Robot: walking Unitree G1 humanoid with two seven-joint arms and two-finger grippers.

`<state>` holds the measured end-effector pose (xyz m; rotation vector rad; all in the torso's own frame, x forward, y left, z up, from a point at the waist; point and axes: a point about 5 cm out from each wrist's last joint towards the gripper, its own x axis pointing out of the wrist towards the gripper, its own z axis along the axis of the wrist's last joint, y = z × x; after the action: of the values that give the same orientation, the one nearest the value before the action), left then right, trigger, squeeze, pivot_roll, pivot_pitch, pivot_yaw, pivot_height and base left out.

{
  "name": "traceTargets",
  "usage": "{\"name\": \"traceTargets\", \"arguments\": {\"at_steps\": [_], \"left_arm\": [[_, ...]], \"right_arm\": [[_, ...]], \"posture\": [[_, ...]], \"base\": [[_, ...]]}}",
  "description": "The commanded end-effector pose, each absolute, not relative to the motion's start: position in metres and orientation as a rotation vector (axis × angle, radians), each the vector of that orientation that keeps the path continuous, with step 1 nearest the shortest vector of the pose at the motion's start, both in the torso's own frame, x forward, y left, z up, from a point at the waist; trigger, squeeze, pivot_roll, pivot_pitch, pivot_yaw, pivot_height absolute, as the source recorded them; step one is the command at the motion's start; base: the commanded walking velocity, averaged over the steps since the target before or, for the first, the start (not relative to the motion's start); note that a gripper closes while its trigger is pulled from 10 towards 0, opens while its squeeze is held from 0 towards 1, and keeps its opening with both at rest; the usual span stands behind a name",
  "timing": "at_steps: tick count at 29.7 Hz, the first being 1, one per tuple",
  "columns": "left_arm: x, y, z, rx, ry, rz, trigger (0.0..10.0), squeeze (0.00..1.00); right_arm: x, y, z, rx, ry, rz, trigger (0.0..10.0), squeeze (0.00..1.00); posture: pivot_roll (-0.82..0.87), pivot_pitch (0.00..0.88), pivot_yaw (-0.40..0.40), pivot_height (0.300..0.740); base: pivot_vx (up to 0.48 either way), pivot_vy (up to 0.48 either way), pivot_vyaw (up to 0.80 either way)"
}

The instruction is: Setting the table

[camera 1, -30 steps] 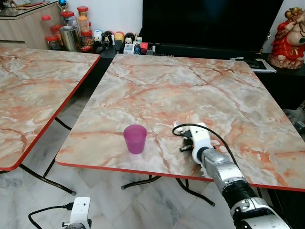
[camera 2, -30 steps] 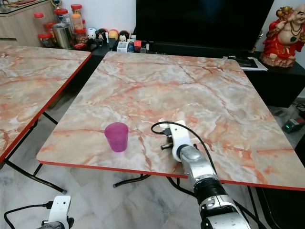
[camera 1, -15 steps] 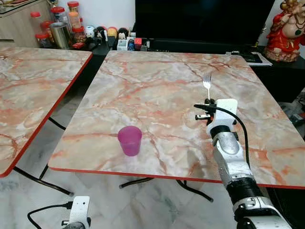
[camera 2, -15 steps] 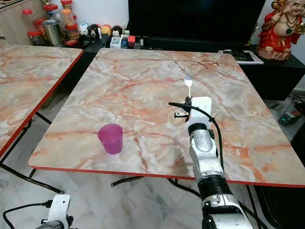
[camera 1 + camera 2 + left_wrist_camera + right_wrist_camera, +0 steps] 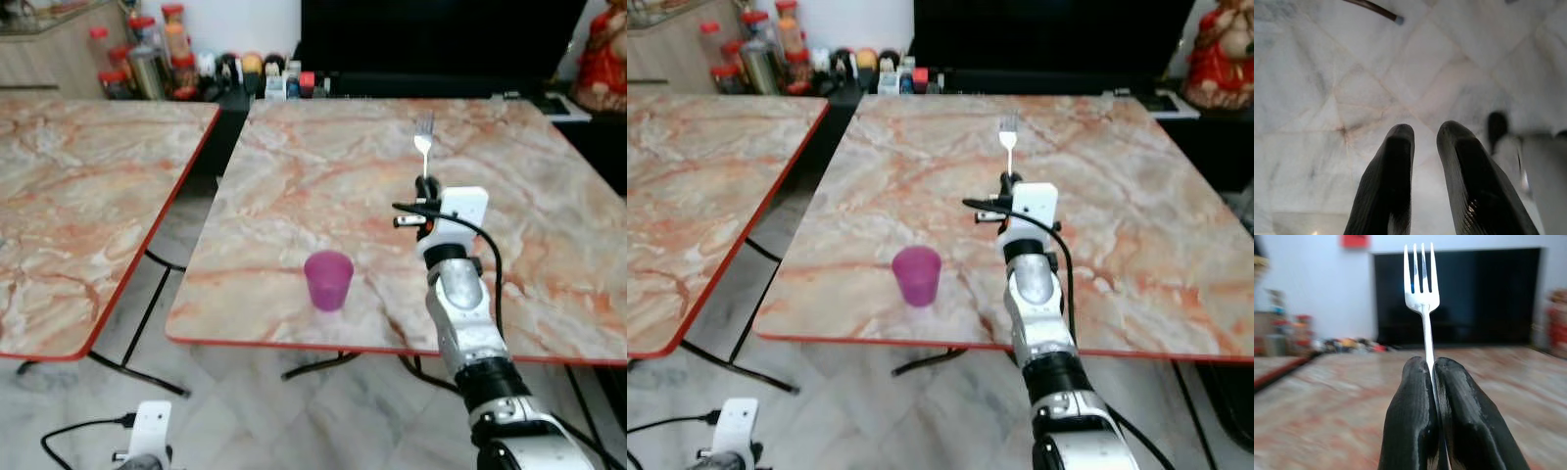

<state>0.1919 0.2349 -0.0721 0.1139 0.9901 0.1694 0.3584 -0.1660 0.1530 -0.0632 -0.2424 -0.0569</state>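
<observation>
The right gripper (image 5: 1432, 367), fingers pinched shut on the fork (image 5: 423, 137), holds it nearly level over the table (image 5: 549, 196) at about two o'clock from the purple cup (image 5: 328, 280); pinched so low, it could pivot or slip out.

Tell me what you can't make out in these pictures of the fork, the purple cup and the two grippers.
- Fork: handle's lower part hidden between the right gripper fingers, right wrist view.
- Purple cup: contents cannot be told, eye views blurred.
- Shelf items behind the tables: too small and blurred to identify.
- Left gripper: the arm's base is cut off by the bottom edge, left eye view.
</observation>
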Motion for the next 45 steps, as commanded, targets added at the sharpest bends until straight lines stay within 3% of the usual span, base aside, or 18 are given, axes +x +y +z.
{"name": "traceTargets", "arguments": {"at_steps": [1, 10, 45], "left_arm": [[0.193, 0.240, -0.070, 0.133, 0.988, 0.172, 10.0, 0.00], [0.192, 0.240, -0.071, 0.134, 0.987, 0.171, 10.0, 0.00], [0.195, 0.238, -0.069, 0.116, 0.975, 0.200, 10.0, 0.00]], "right_arm": [[0.361, -0.163, 0.170, -0.063, -0.316, -0.063, 10.0, 0.00], [0.362, -0.155, 0.185, -0.094, -0.386, -0.043, 10.0, 0.00], [0.365, -0.146, 0.168, -0.113, -0.280, 0.022, 10.0, 0.00]], "posture": [[0.01, 0.000, 0.010, 0.740], [0.01, 0.000, 0.007, 0.740], [0.04, 0.000, -0.009, 0.740]], "base": [[0.000, 0.480, 0.00], [0.000, 0.480, 0.00], [0.000, 0.480, 0.00]]}}
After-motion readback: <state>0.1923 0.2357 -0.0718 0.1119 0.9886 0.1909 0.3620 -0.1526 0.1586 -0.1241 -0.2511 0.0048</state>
